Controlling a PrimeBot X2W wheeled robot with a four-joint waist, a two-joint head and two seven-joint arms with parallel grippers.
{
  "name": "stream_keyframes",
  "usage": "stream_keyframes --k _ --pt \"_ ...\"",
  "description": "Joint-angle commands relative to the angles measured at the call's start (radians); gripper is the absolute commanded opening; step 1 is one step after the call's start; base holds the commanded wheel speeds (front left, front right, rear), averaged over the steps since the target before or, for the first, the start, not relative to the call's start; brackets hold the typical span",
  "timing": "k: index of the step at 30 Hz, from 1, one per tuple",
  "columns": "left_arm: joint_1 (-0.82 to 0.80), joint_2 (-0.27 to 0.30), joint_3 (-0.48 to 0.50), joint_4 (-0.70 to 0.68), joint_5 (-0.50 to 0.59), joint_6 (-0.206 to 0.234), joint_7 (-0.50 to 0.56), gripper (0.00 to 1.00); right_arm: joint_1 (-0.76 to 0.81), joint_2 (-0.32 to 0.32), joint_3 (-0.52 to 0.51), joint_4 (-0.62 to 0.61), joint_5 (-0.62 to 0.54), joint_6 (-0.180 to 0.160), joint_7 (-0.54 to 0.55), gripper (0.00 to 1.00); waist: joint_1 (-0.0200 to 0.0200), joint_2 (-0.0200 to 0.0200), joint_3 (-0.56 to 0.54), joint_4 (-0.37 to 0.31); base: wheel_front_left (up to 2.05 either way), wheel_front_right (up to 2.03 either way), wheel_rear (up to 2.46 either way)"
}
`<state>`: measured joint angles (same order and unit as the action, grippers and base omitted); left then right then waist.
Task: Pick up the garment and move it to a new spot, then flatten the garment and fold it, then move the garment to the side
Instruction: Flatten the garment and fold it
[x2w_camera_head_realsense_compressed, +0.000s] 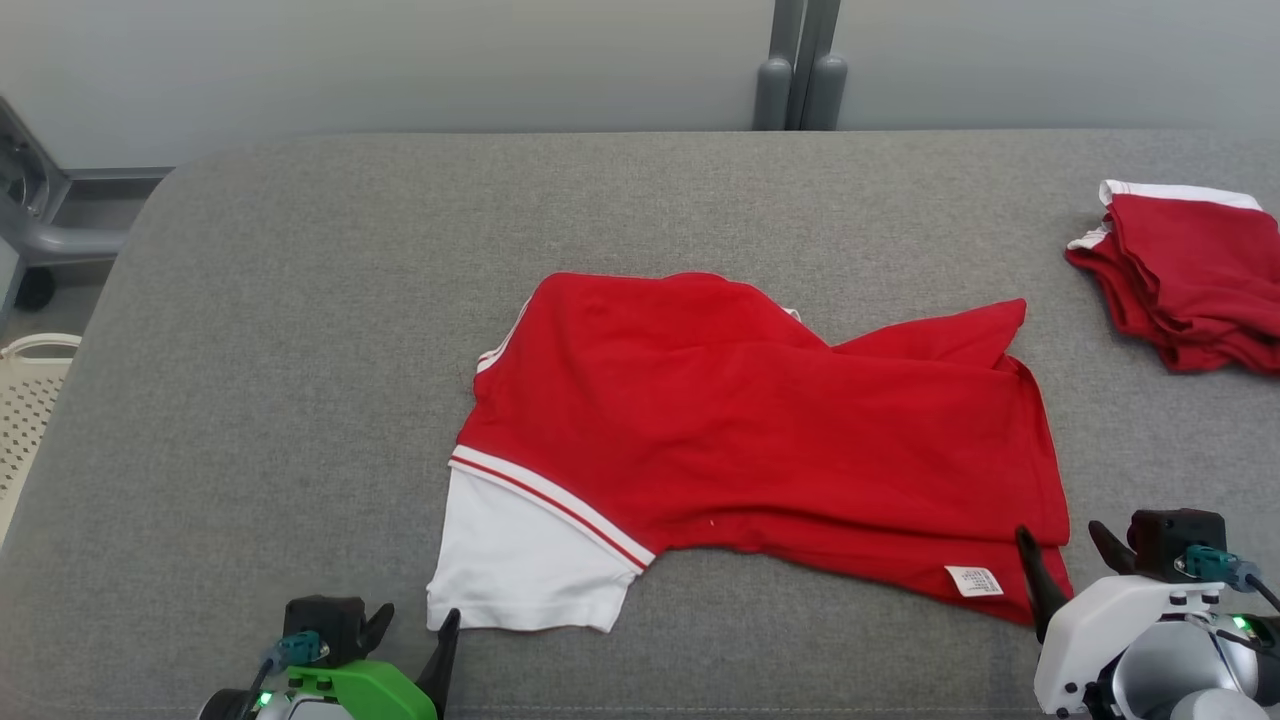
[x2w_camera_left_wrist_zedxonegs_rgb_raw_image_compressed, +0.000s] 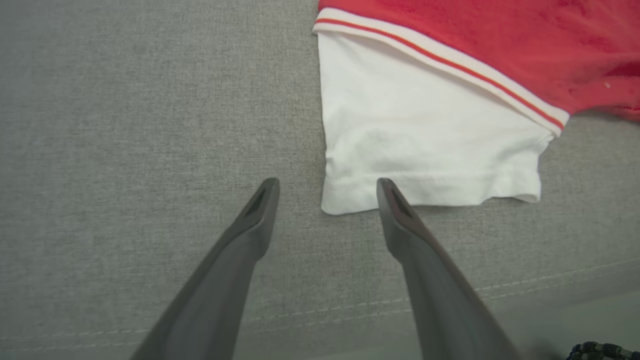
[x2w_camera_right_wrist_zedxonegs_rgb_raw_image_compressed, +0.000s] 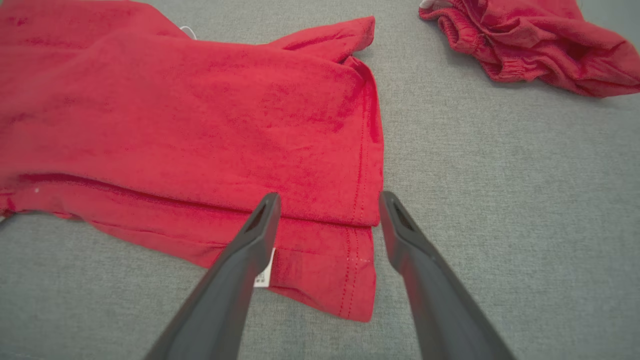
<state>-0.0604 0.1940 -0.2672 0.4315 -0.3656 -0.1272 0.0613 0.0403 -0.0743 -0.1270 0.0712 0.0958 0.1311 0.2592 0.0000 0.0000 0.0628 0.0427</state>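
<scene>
Left side: left gripper (x2w_camera_head_realsense_compressed: 418, 620) low at the near edge of the grey padded table (x2w_camera_head_realsense_compressed: 300, 350), fingers spread apart, nothing between them. In the left wrist view its right fingertip (x2w_camera_left_wrist_zedxonegs_rgb_raw_image_compressed: 387, 192) sits over the hem corner of the white sleeve (x2w_camera_left_wrist_zedxonegs_rgb_raw_image_compressed: 425, 135); the other tip is over bare cloth-top.

Risk here: a close from this spot likely nips only the sleeve hem, or misses it. Lifting by a sleeve alone would let the body hang and twist.

Middle: the garment (x2w_camera_head_realsense_compressed: 760, 420), a red shirt with a white sleeve, lies mid-table, rumpled, not flat, with a flap doubled over toward its upper right. Layers look offset along the near hem.

Risk: a pinch may catch one layer only, so the other drags and bunches on the move.

Right side: right gripper (x2w_camera_head_realsense_compressed: 1060, 535) also wide apart and empty, tips straddling the shirt's near right corner (x2w_camera_right_wrist_zedxonegs_rgb_raw_image_compressed: 360, 240), beside the white label (x2w_camera_head_realsense_compressed: 973, 580).

Risk: the inner finger could slide on top of the cloth instead of under it and push a wrinkle. If one claw grips and the other slips, the lift goes lopsided.

Far right: another red pile (x2w_camera_head_realsense_compressed: 1190, 290), well apart from the shirt.

Risk: a shift rightward could land on or snag that pile.
</scene>
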Motion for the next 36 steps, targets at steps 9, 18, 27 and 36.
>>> stream_keyframes --k 9,18,27,36 --pt "-0.048 0.001 -0.023 0.055 -0.019 -0.002 -0.006 1.00 -0.010 0.002 -0.002 0.033 -0.018 -0.001 -0.011 1.00 0.0000 0.0000 0.034 -0.029 0.00 0.00 0.00" --pt "-0.079 -0.002 -0.035 0.090 -0.027 0.001 -0.009 0.00 -0.071 0.008 -0.036 0.130 -0.025 -0.001 0.011 1.00 0.0000 0.0000 0.066 -0.036 0.00 0.00 0.00" --pt "-0.095 -0.004 -0.047 0.114 -0.032 0.001 -0.017 0.00 -0.077 0.015 -0.046 0.187 -0.007 -0.001 0.037 1.00 0.0000 0.0000 0.082 -0.027 0.00 0.00 0.00" --pt "-0.112 0.001 -0.054 0.121 -0.042 0.001 -0.024 0.00 -0.100 0.019 -0.056 0.218 -0.005 -0.001 0.031 0.26 0.0000 0.0000 0.099 -0.032 0.00 0.00 0.00"
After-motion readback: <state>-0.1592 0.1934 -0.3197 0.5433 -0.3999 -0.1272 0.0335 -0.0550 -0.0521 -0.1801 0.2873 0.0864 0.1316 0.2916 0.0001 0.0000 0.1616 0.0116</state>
